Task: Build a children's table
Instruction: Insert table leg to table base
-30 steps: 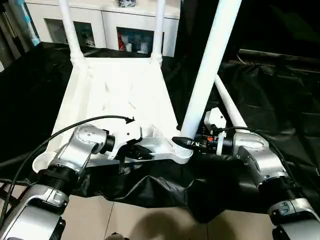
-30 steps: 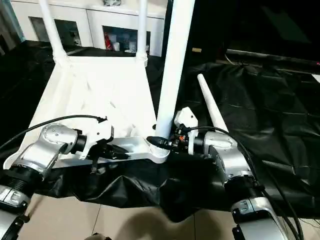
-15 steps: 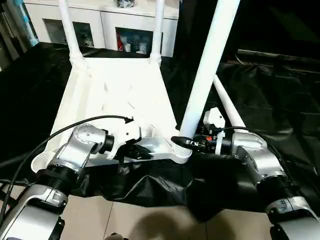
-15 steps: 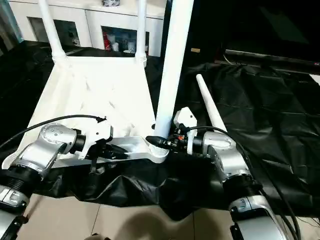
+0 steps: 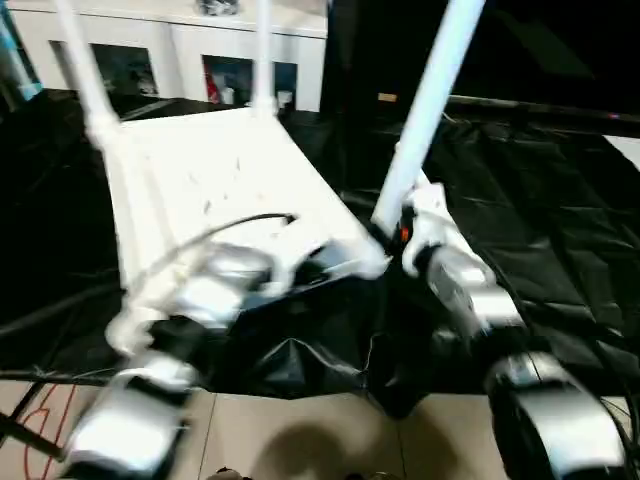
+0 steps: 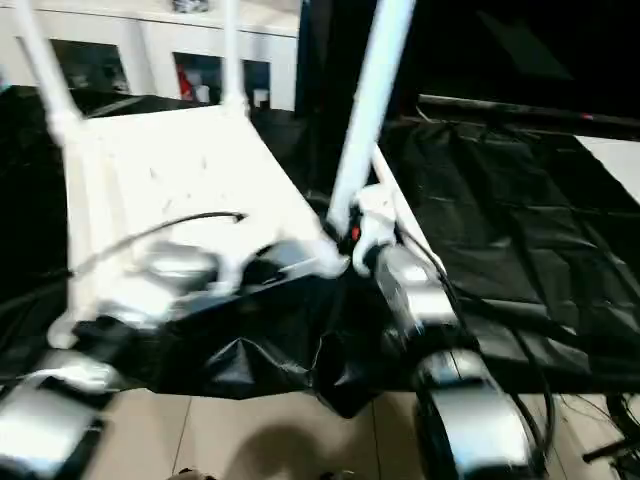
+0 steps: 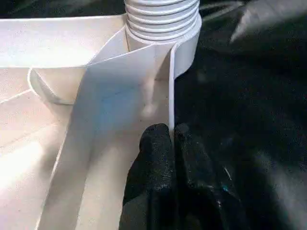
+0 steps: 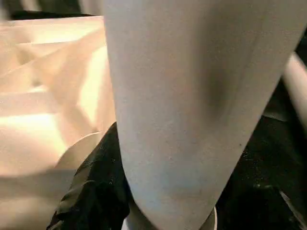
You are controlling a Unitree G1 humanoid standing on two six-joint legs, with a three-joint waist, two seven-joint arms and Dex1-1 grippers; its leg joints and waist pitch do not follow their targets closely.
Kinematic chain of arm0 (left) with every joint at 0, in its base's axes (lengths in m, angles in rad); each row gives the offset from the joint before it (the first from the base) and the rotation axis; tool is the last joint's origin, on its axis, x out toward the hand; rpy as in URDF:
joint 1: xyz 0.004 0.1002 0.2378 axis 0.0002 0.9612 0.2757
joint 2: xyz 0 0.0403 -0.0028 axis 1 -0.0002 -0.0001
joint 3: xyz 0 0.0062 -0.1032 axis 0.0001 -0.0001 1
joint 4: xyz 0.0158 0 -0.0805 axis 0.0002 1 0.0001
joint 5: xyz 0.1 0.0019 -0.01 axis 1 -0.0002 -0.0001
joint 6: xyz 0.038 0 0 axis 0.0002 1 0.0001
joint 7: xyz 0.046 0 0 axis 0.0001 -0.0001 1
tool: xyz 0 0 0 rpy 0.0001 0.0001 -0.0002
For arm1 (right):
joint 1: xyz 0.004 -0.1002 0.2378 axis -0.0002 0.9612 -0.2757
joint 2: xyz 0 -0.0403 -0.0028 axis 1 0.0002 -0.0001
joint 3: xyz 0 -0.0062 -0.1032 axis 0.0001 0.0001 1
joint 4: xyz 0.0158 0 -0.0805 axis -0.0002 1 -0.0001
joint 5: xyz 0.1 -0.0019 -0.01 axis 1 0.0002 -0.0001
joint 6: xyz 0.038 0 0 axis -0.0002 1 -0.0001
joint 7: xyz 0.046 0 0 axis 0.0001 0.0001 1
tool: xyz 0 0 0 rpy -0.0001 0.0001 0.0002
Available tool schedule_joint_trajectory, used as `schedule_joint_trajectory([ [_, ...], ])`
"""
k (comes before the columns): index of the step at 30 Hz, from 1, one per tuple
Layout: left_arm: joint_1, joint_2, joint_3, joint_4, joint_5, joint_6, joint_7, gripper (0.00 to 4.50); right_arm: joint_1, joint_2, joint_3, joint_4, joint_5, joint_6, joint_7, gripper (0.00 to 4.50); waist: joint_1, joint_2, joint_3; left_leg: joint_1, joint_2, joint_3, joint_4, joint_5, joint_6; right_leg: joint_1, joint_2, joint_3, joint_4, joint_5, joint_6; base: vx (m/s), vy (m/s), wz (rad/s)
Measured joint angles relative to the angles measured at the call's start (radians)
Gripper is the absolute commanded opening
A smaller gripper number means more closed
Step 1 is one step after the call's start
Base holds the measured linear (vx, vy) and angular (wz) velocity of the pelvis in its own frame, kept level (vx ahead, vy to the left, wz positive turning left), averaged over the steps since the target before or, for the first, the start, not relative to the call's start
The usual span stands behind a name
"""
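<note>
- The children's table is lying upside down on a black sheet, ribbed underside facing up, with two legs standing in its far corner sockets.
- My left pincer is pinching the thin rim at the near edge, fingers nearly together, just beside the threaded corner socket.
- My right pincer is gripping the third leg low down, where it is leaning in the near right socket.
- A white cabinet is standing beyond the far edge.
</note>
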Motion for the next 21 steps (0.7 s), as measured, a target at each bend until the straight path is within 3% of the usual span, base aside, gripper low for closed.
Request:
schedule_joint_trajectory([
  [10, 0.008, -0.02, -0.006, -0.046, 0.028, 0.062, 0.053, 0.0, -0.045, 0.016, -0.013, 0.055, -0.024, 0.007, -0.039, 1.89, -0.003, 0.0, 0.0, 0.002, 0.0, 0.0, -0.002, 0.0, 0.0, -0.001, 0.0, 0.0, 0.001, 0.001, -0.002, 0.0, 0.0, 0.0],
  [16, 0.013, -0.017, -0.008, -0.062, 0.029, 0.082, 0.069, 0.0, -0.065, 0.026, -0.014, 0.08, -0.042, 0.006, -0.056, 1.89, -0.016, 0.0, 0.0, 0.002, 0.0, 0.0, -0.002, 0.0, 0.0, -0.001, 0.0, -0.001, 0.0, 0.001, -0.002, 0.0, 0.0, 0.0],
  [18, 0.014, -0.017, -0.008, -0.065, 0.029, 0.084, 0.072, 0.0, -0.067, 0.027, -0.015, 0.083, -0.042, 0.004, -0.056, 2.45, -0.017, 0.0, 0.0, 0.002, 0.0, -0.001, -0.002, 0.0, 0.0, -0.001, 0.0, -0.002, -0.001, 0.001, -0.002, 0.0, 0.0, 0.0],
  [20, 0.014, -0.016, -0.008, -0.068, 0.03, 0.084, 0.073, 0.0, -0.066, 0.032, -0.021, 0.102, -0.041, 0.006, -0.043, 2.45, -0.018, 0.0, 0.0, 0.002, 0.0, -0.002, -0.002, 0.0, 0.0, -0.001, 0.0, -0.004, -0.005, 0.001, -0.002, 0.0, 0.0, 0.0],
  [21, 0.016, -0.011, -0.007, -0.072, 0.029, 0.085, 0.072, 0.0, -0.058, 0.032, -0.033, 0.107, -0.038, 0.003, -0.037, 2.71, -0.019, 0.001, 0.001, 0.0, 0.0, -0.004, -0.002, 0.0, 0.0, -0.001, 0.0, -0.006, -0.008, 0.001, -0.002, 0.0, 0.0, 0.0],
])
